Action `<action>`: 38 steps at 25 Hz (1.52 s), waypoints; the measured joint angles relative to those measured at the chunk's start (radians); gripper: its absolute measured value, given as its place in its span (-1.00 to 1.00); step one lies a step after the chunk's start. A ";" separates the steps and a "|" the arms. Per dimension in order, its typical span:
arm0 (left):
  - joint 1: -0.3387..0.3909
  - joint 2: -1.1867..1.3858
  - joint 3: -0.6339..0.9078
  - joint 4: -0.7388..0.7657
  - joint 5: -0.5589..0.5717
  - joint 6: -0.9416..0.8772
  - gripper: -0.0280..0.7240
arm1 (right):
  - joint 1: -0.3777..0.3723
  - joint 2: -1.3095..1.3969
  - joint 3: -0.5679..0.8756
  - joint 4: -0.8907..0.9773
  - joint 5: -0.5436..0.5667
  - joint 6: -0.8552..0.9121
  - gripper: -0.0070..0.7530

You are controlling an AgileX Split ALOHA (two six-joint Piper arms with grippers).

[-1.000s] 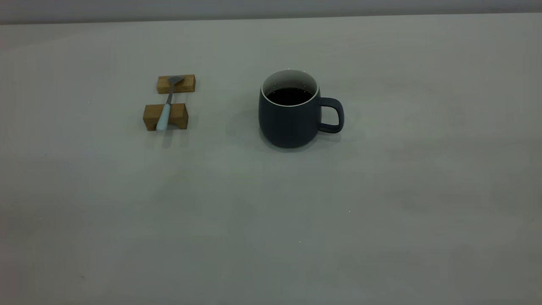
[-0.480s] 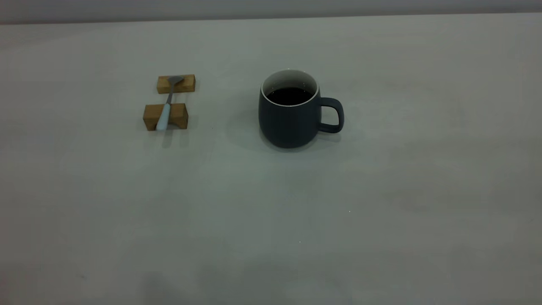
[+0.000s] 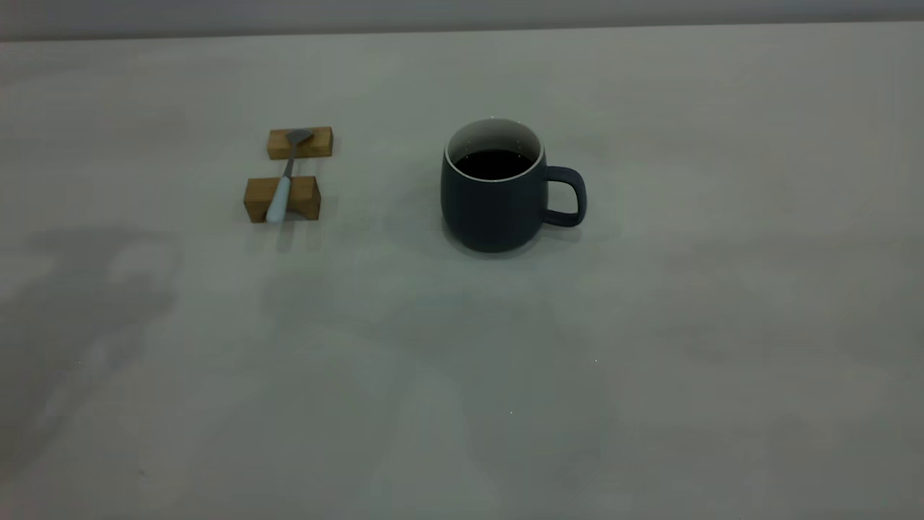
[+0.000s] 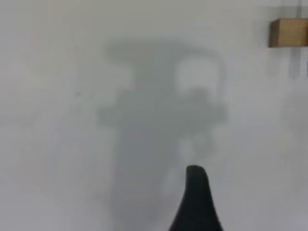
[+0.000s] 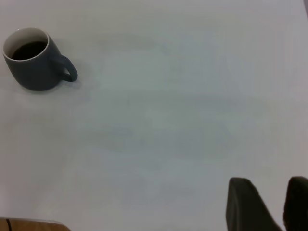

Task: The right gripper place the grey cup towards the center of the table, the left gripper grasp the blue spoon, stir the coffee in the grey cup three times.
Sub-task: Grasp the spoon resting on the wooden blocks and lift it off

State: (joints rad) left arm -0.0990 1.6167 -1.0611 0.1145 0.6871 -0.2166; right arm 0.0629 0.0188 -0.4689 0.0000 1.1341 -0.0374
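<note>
the grey cup (image 3: 495, 189) already stands near the table (image 3: 650, 361) centre; the blue spoon (image 3: 280, 195) rests across two wooden blocks (image 3: 281, 198). next, seemingly, the left gripper (image 4: 196, 202), grip state unclear, must reach it. right gripper (image 5: 269, 202) hovers apart, fingers parted.

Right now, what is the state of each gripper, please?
Left gripper: holding nothing, but whether open or closed cannot be told; only one dark finger shows, above bare table.
Right gripper: open, holding nothing, far from the cup.

table (image 3: 650, 361): grey cup (image 3: 493, 206) near centre; two wooden blocks (image 3: 283, 198) left
</note>
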 joint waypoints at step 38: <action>-0.191 0.692 -0.182 -0.085 -0.450 -0.138 0.38 | 0.000 0.000 0.000 0.005 0.000 0.000 -0.36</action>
State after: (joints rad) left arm -0.2902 2.3083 -1.2432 0.0298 0.2370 -0.3543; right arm 0.0629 0.0188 -0.4689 0.0054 1.1341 -0.0374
